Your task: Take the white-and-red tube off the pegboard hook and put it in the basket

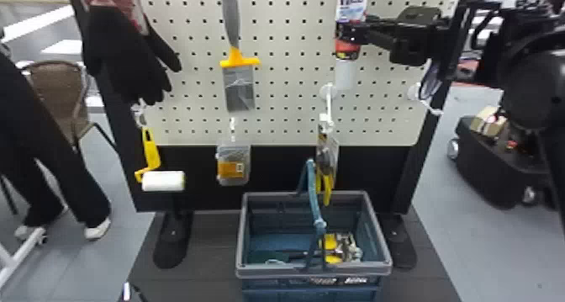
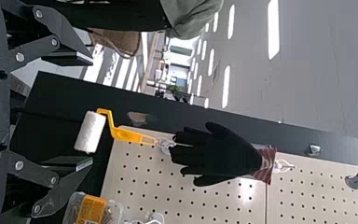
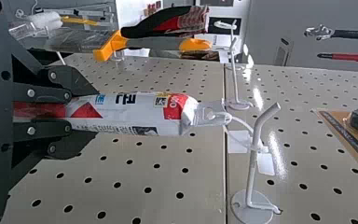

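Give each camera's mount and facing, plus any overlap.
Head view: on head, facing forward-down at pegboard and basket; right arm shows.
Left wrist view: on left wrist, facing black glove and paint roller; open left pincer shows.
Right wrist view: on right wrist, facing along tube toward hook; right pincer closed on tube.
Shared: head and left wrist views both show black glove and paint roller; head and right wrist, the tube.

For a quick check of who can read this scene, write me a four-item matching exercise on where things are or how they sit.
1. white-and-red tube
2. paint roller
3. putty knife
4. basket

A. hangs blade down
B. has yellow items inside
C. gripped by the right hand
D. hangs below the black glove

Pairs: 1-C, 2-D, 3-A, 4-B
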Robot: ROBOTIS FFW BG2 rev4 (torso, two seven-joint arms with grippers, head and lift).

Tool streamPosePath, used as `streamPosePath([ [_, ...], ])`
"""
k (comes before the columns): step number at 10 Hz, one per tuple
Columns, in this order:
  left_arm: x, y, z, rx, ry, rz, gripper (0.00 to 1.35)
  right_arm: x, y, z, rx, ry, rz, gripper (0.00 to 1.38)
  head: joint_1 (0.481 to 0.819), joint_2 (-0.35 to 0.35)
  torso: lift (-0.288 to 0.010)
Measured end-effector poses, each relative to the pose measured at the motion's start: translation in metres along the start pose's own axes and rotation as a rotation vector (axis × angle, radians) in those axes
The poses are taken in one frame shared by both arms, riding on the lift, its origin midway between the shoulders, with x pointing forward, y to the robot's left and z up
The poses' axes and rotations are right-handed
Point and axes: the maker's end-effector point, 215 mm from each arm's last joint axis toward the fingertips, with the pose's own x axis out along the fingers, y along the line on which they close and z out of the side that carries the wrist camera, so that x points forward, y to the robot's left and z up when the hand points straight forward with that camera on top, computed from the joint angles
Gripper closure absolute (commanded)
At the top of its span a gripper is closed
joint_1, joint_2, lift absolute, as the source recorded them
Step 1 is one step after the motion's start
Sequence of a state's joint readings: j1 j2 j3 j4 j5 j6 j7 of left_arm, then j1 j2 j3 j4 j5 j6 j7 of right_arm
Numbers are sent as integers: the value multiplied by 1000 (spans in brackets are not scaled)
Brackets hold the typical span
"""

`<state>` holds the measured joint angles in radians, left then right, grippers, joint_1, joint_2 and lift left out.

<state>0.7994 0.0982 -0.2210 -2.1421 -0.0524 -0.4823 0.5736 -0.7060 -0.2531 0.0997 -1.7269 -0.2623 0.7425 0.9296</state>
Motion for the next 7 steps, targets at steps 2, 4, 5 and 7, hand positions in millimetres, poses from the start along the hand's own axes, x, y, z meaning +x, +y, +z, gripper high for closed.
streamPosePath([
  [2,0,0,0,-2,0,0,506,0,0,0,0,0,0,1122,549,0,-100],
  [4,0,0,1,-4,-2,0,506,0,0,0,1,-1,1,1122,549,0,-100],
  [5,0,0,1,-4,-2,0,506,-1,0,0,1,-2,1,1119,549,0,-100],
  [7,0,1,-1,-4,3,3,506,-2,-1,4,-4,-5,-1,1119,549,0,-100],
])
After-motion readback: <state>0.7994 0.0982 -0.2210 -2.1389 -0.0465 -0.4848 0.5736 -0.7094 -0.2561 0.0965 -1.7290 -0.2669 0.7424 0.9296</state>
